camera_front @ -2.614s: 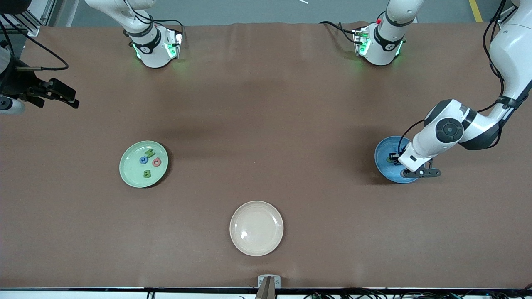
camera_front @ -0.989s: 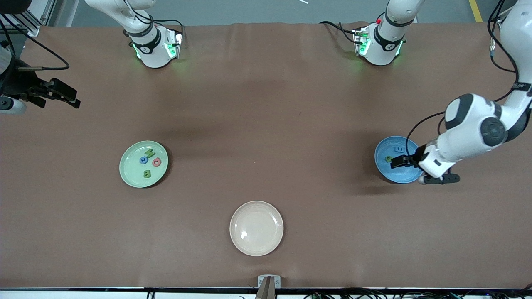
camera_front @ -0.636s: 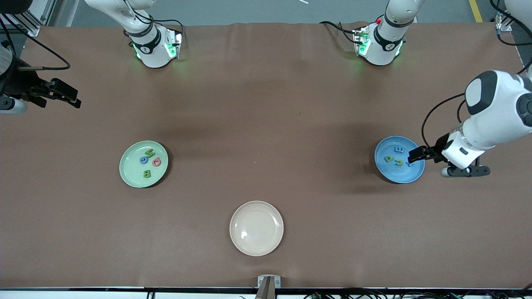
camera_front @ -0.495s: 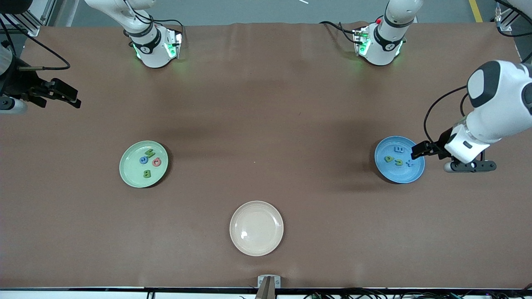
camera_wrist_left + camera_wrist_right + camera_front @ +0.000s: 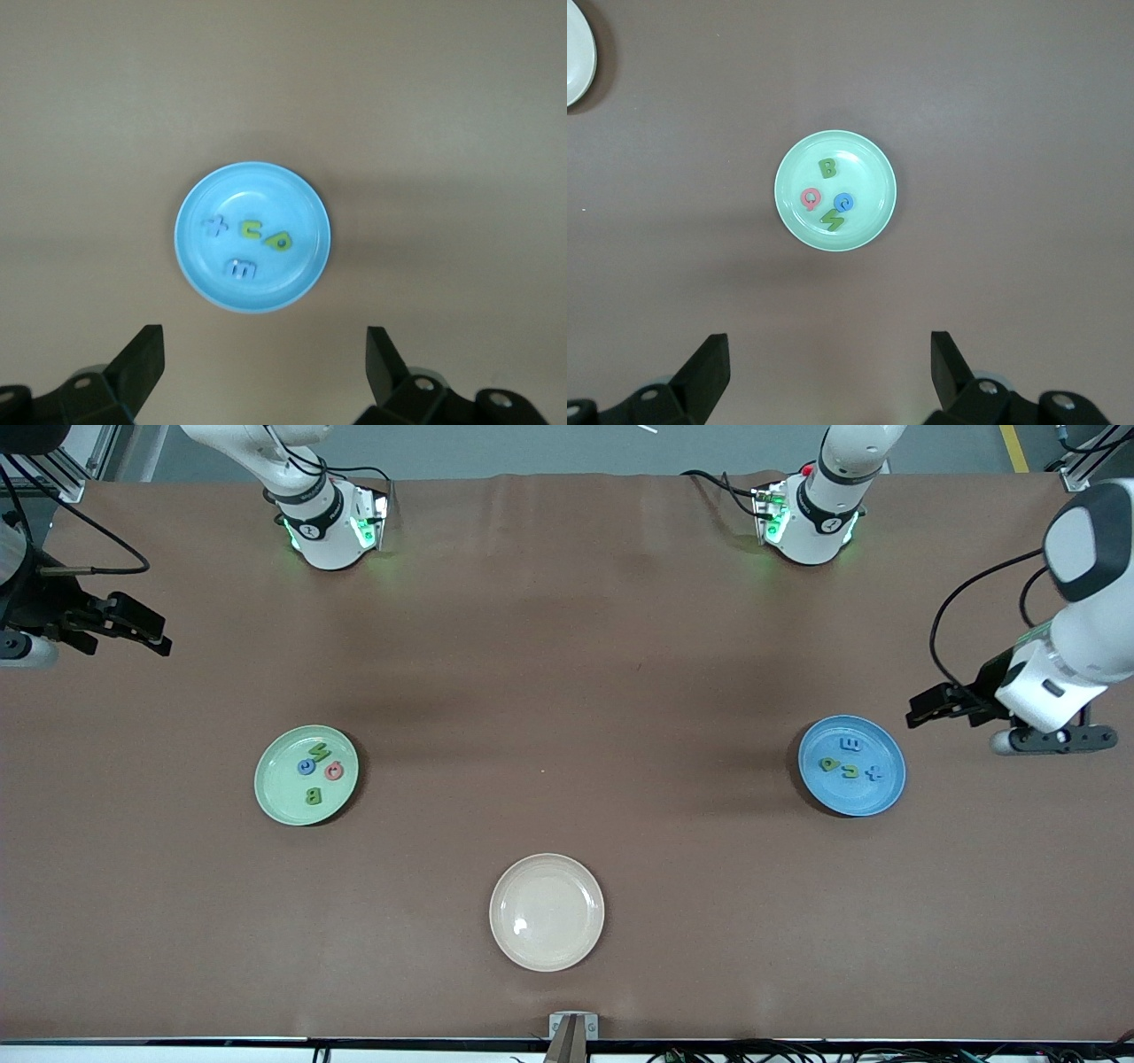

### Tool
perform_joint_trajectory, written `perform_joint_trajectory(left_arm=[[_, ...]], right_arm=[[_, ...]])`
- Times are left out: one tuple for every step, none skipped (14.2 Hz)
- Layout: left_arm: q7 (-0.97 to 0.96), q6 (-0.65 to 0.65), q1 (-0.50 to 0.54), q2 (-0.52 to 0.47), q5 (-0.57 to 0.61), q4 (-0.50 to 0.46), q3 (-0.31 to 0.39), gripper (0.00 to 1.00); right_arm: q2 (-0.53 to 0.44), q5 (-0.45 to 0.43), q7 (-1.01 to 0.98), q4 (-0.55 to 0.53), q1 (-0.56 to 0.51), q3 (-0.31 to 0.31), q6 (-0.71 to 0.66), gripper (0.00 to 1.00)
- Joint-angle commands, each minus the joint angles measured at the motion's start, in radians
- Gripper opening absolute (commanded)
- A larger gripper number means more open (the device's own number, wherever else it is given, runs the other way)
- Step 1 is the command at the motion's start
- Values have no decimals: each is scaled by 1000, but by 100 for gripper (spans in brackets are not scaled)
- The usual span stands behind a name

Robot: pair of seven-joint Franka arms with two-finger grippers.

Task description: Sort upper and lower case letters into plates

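Observation:
The mint green plate [image 5: 279,784] holds a green letter [image 5: 319,752], a blue one [image 5: 306,766], a pink one [image 5: 334,771] and a green B [image 5: 314,795]; it also shows in the right wrist view [image 5: 868,168]. The blue plate [image 5: 855,797] holds a blue m [image 5: 849,744], two green letters [image 5: 829,763] and the blue cross [image 5: 874,773]; it also shows in the left wrist view [image 5: 266,190]. My left gripper [image 5: 926,710] is open and empty, up in the air beside the blue plate. My right gripper [image 5: 151,636] is open and empty, and its arm waits at its end of the table.
A cream-beige plate [image 5: 547,912] with nothing in it lies near the table's front edge, between the two plates. Both arm bases [image 5: 332,527] stand along the table's back edge. Brown tabletop lies between the plates.
My left gripper has risen from over the blue plate and moved off toward the left arm's end of the table, uncovering the plate's letters. The right arm has not moved.

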Motion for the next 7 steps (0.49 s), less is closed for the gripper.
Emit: perform_joint_trajectory(left_arm=[[20,-140,-1,-24,-22,122,13,100],[21,-153,0,-23,-22,140,24,100],[20,-158,2,-21,-21,150,32,100],[20,-161,2,-21,-22,150,35,100],[9,-161,2,-23,-21,145,35,100],[6,-162,0,-21,-15,151,33,100],[6,-179,0,-15,3,174,33,100]], right_arm=[[-33,-14,-1,-28,10,-4,6,100],[-33,-14,-1,-28,10,-4,6,100],[-31,-14,-1,-28,10,-4,6,100],[-31,-14,-1,-28,10,-4,7,100],[-33,-14,-1,-28,10,-4,7,100],[-33,-14,-1,-28,10,-2,9,100],[-31,-14,-1,-28,10,-2,9,100]])
